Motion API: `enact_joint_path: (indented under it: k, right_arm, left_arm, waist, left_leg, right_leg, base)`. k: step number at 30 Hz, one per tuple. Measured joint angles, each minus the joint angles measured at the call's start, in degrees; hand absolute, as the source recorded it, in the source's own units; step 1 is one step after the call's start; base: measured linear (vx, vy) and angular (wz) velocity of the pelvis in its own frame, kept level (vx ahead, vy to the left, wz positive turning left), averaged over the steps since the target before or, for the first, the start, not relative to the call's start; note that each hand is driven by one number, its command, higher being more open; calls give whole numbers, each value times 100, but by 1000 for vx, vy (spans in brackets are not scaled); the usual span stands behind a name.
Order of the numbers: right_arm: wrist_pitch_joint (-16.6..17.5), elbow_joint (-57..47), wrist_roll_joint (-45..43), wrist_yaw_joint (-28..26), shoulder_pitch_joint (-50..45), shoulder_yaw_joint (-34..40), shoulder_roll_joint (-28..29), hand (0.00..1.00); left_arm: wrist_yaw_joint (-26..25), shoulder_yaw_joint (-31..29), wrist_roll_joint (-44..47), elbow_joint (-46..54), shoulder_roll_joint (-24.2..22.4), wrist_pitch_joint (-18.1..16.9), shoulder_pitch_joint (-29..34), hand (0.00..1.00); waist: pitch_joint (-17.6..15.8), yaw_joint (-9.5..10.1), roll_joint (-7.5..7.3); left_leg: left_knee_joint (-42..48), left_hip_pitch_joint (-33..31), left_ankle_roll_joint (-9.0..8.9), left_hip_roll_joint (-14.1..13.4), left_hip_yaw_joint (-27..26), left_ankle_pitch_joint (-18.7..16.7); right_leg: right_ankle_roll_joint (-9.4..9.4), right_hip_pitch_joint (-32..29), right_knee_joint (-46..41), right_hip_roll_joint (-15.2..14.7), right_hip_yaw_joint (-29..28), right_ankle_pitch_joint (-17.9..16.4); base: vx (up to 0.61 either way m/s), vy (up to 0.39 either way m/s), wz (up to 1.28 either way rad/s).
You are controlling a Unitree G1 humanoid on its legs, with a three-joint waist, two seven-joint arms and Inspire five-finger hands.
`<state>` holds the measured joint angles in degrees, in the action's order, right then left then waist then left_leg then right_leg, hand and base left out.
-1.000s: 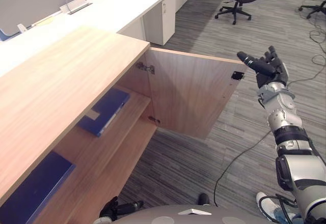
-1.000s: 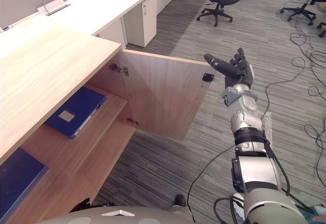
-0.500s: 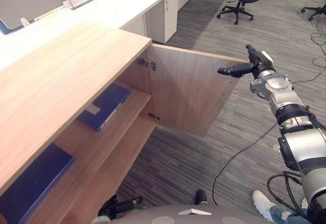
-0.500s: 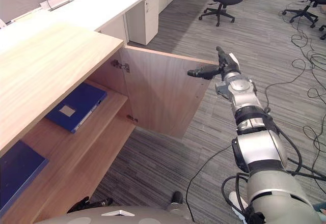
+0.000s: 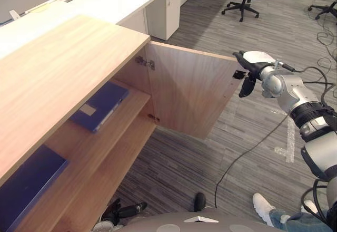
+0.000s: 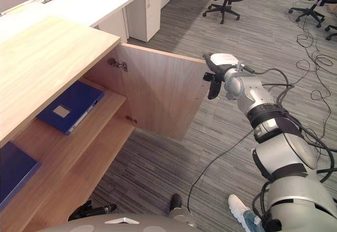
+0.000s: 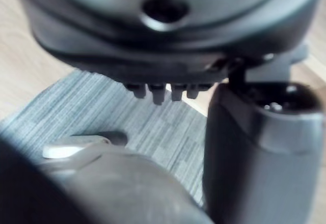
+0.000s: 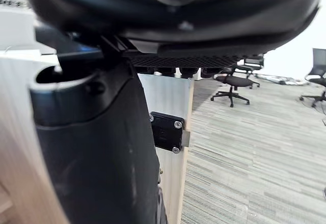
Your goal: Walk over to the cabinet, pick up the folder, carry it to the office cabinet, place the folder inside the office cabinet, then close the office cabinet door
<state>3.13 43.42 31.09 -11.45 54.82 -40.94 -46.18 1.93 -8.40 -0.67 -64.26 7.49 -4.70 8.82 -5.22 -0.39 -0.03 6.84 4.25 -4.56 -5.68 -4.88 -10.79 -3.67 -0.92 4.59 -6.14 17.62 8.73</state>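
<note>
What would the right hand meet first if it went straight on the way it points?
The open cabinet door: the right hand points at its free edge beside the black latch plate, seemingly almost touching, though depth is unclear.

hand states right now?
Left robot hand: open, holding nothing.
Right robot hand: open, at the outer edge of the cabinet door, holding nothing.

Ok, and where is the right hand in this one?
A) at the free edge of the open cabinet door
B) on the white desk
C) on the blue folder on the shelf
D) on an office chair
A: the right hand is at the open cabinet door's outer edge, beside its black latch.
</note>
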Motion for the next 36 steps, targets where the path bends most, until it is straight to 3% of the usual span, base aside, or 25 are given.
enact_joint_path:
  k: [3,7,9,10,11,14,18,19,21,26,30,36]
  right_arm:
    - [0,-778,-280,-355,8,-500,-336,100]
    - [2,-1754,-1317,-1008,189,-1390,-632,100]
    - [-1,-2563,-2528,-1762,544,-2073,-1034,100]
    - [-33,-2723,-2855,-1890,573,-2166,-1086,100]
    - [-108,-2866,-3215,-2012,571,-2212,-1102,100]
    - [-843,-3340,-5171,-2185,555,-2553,-1180,100]
    - [-881,-4239,-5581,-2905,385,-3517,-1773,100]
    - [-865,-4398,-6098,-2912,238,-3410,-1662,100]
    - [-863,-4773,-6307,-2987,211,-3413,-1662,100]
    - [-893,-5063,-7194,-3016,-116,-3264,-1676,100]
    - [-887,-5656,-7644,-3406,-710,-3194,-1846,100]
    - [-865,-5622,-7703,-3410,-1052,-2624,-2120,100]
  left_arm:
    - [92,-180,-80,-114,-8,19,-41,100]
    - [176,-318,-208,-284,-2,51,-41,100]
    - [240,-326,-222,-308,15,70,-45,100]
    - [245,-333,-222,-310,22,70,-43,100]
    - [249,-342,-221,-316,29,69,-43,100]
    - [263,-397,-222,-322,73,63,-46,100]
    - [248,-562,-227,-335,105,11,-60,100]
    - [239,-597,-262,-392,105,5,-19,100]
    - [231,-596,-342,-402,102,-6,-56,100]
    - [213,-589,-449,-383,100,-40,-174,100]
    - [187,-575,-448,-384,105,-40,-104,100]
    - [193,-571,-448,-375,147,-52,-108,100]
  waist:
    - [85,5,-34]
    - [433,18,-58]
    - [549,25,-76]
    - [570,26,-92]
    - [586,26,-110]
    - [648,50,-215]
    - [743,202,-385]
    - [751,178,-397]
    - [750,210,-386]
    - [759,502,-438]
    - [760,517,-488]
    - [711,532,-571]
  left_leg:
    - [1,-21,-16,-33,7,4]
    - [1,-80,-62,-107,30,33]
    - [-7,-88,-84,-126,48,62]
    - [-11,-90,-94,-127,52,73]
    - [-15,-91,-97,-130,52,80]
    - [-28,-128,-99,-140,60,81]
    - [-22,-191,-104,-152,92,84]
    - [-24,-192,-106,-164,81,85]
    - [-24,-210,-106,-166,80,86]
    - [-6,-280,-98,-144,86,100]
    - [-3,-284,-57,-105,95,140]
    - [-10,-289,-55,-109,79,140]
  right_leg:
    - [36,-19,1,48,-5,-24]
    - [80,-63,1,133,7,-53]
    - [93,-63,2,137,22,-62]
    - [95,-63,2,137,24,-63]
    - [96,-63,2,137,26,-64]
    - [98,-65,4,143,60,-65]
    - [102,-104,30,147,89,-68]
    - [106,-116,27,147,79,-69]
    - [106,-136,4,158,80,-69]
    - [106,-193,2,154,85,-69]
    - [105,-189,1,115,78,-68]
    - [107,-188,3,113,57,-73]
  base:
    - [0,0,0]
    - [8,-6,1]
    - [-22,7,4]
    - [-32,3,5]
    - [-39,1,4]
    - [-69,3,10]
    - [-26,17,4]
    - [0,0,0]
    - [0,0,0]
    - [18,32,4]
    - [26,47,2]
    - [-43,9,1]
